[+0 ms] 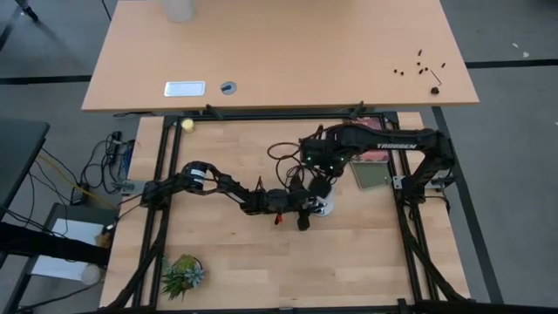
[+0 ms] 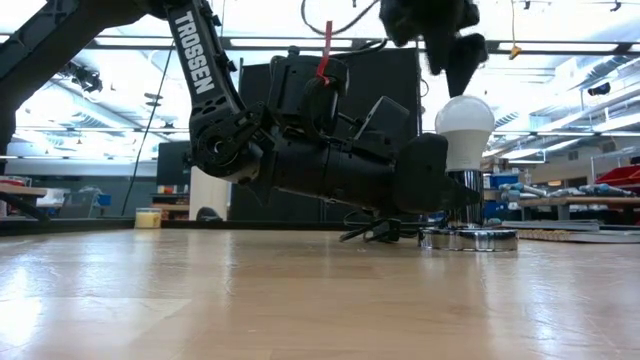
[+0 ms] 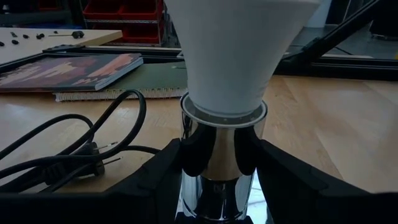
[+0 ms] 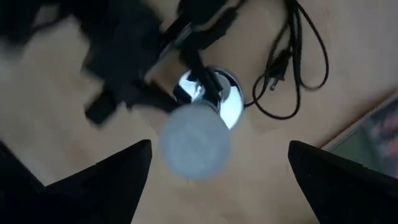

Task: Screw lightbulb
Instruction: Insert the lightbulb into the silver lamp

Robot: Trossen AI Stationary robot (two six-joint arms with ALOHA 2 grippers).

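I'm seeing the lightbulb (image 4: 194, 140) standing mid-frame below my right gripper (image 4: 214, 171), fingers spread wide, left gripper (image 3: 217, 177) clamping the socket (image 3: 221, 158).

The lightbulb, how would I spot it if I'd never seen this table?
Look at the lower wooden table, where the two dark arms meet. There the lightbulb stands upright in a shiny chrome socket. It is the only white, rounded thing among black arms and black cord.

A long wooden desk (image 1: 279, 52) stands behind the work table (image 1: 227, 262), on a grey floor (image 1: 514, 174). Beyond the table, bright ceiling lights (image 2: 560, 50) shine over shelves with red bins (image 3: 124, 15).
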